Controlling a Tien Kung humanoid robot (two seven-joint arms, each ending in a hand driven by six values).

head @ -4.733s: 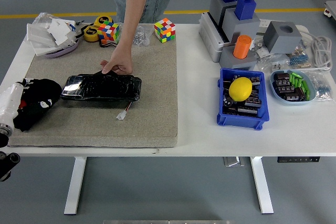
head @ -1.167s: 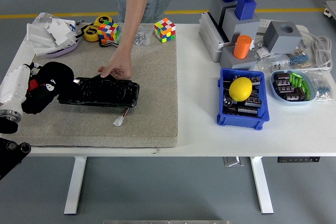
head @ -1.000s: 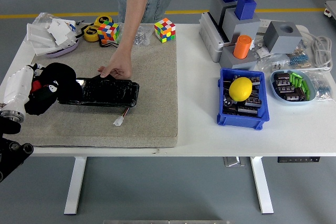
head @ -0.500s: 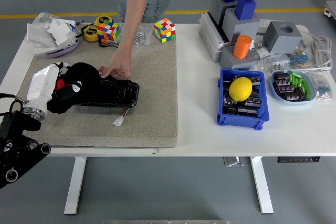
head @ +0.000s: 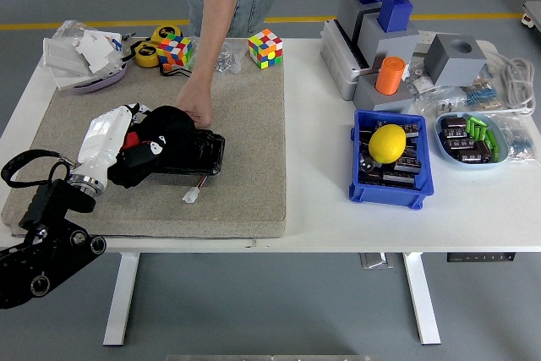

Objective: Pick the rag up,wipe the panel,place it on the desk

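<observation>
Left hand [head: 127, 137] clutching rag [head: 156, 137], slid rightward across panel [head: 199, 151] (person's hand [head: 196, 104] steadying it)

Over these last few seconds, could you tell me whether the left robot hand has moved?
Yes. The left robot hand, shut on the black rag, has travelled rightward from the mat's left edge onto the black panel beside the person's hand.

On the back part of the beige mat [head: 245, 183] sit two puzzle cubes [head: 265, 47] (one right, one left), while two blue blocks [head: 394, 11] stand further right.
</observation>
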